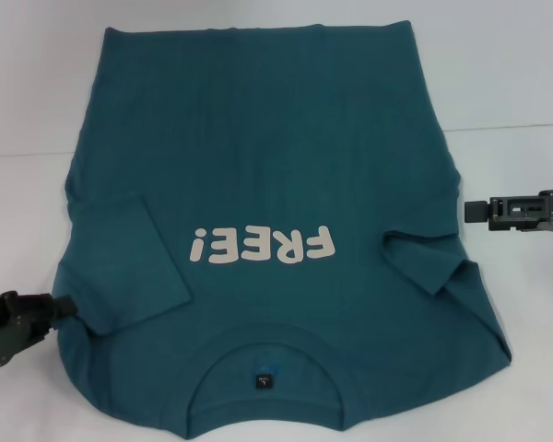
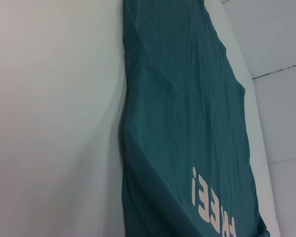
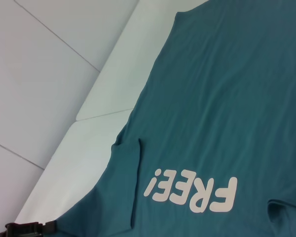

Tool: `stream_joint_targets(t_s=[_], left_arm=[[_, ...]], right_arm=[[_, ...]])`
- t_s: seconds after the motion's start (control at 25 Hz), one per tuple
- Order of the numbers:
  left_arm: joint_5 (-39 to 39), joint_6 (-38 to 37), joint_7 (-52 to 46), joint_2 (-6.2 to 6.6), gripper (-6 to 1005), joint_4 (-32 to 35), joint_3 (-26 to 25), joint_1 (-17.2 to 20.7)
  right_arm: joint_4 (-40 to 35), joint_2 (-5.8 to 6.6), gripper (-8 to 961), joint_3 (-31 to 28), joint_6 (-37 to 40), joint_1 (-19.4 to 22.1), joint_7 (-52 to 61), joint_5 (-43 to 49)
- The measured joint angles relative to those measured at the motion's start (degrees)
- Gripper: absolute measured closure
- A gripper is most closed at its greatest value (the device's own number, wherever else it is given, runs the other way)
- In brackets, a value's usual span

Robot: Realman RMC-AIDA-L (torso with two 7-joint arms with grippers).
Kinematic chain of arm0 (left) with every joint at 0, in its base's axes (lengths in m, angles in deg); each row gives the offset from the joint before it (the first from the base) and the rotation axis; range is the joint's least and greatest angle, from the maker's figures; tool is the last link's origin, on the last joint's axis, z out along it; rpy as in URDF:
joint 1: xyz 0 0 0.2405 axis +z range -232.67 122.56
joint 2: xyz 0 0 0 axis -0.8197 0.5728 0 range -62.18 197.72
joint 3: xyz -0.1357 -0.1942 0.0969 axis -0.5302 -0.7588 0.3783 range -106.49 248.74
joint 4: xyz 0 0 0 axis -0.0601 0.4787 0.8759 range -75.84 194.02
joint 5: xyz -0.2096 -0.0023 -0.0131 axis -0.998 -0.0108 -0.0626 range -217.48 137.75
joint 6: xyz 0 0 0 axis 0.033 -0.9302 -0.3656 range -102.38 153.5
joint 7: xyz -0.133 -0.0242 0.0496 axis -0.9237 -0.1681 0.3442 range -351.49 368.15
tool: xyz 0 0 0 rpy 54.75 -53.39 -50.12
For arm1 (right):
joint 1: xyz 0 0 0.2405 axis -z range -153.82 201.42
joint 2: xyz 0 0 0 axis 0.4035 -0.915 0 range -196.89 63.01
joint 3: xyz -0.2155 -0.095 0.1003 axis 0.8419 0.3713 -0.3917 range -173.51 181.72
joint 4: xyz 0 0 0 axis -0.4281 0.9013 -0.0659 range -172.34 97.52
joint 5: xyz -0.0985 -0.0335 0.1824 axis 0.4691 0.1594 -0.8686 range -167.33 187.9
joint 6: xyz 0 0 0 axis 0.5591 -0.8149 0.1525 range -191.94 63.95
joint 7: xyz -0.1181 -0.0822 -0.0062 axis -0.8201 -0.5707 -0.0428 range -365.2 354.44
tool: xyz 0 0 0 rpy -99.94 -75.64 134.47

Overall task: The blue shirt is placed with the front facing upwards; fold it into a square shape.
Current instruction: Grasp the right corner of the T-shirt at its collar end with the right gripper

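The blue shirt (image 1: 276,166) lies flat on the white table (image 1: 28,110), front up, with its collar and dark neck label (image 1: 261,379) nearest me. The cream "FREE!" lettering (image 1: 263,247) reads upside down. Both sleeves (image 1: 129,267) (image 1: 433,262) are folded inward over the body. My left gripper (image 1: 63,307) sits at the shirt's near left edge, by the folded sleeve. Off the cloth on the right, my right gripper (image 1: 468,210) hovers beside the shirt's right side. The wrist views show the shirt (image 2: 187,123) (image 3: 227,108) and its lettering (image 2: 212,207) (image 3: 192,192).
White tabletop surrounds the shirt, with bare strips on the left (image 2: 49,123) and right (image 1: 525,138). The table's far edge meets a tiled floor (image 3: 49,74). The left gripper (image 3: 24,229) also shows far off in the right wrist view.
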Motion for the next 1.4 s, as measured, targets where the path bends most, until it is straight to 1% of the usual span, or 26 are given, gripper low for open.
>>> stream_joint_targets(t_s=[0.12,0.2,0.28,0.36,0.84,1.04,1.24,1.4], left_arm=[[0.0,0.1,-0.2,0.00,811,0.0,0.1,0.0],[0.1,0.0,0.1,0.00,751,0.1,1.3,0.0],[0.3,-0.1,0.2,-0.01,780,0.1,3.0,-0.3],[0.4,0.0,0.2,-0.01,809,0.0,3.6,-0.5],[0.1,-1.0,0.5,0.00,996,0.2,3.1,-0.7],[-0.2,-2.6,0.8,0.14,996,0.3,2.6,-0.7],[-1.5,-7.9,2.5,0.81,996,0.4,-0.8,-0.6],[-1.5,-8.8,2.7,1.03,996,0.6,-1.7,-0.4]], right_arm=[[0.0,-0.02,26,0.0,0.0,0.0,0.0,0.0],[0.0,-0.02,26,0.0,0.0,0.0,0.0,0.0],[0.0,-0.02,26,-0.1,0.0,0.0,0.1,0.0],[0.0,-0.06,26,-0.1,-0.1,0.0,0.2,0.0],[0.0,-0.09,25,-0.4,0.1,-0.2,0.3,0.0],[0.0,-0.09,25,-0.4,0.2,-0.2,0.3,0.0],[0.0,-0.09,25,-0.4,0.2,-0.1,0.3,0.0],[0.0,-0.09,25,-0.4,0.2,0.0,0.3,0.0]])
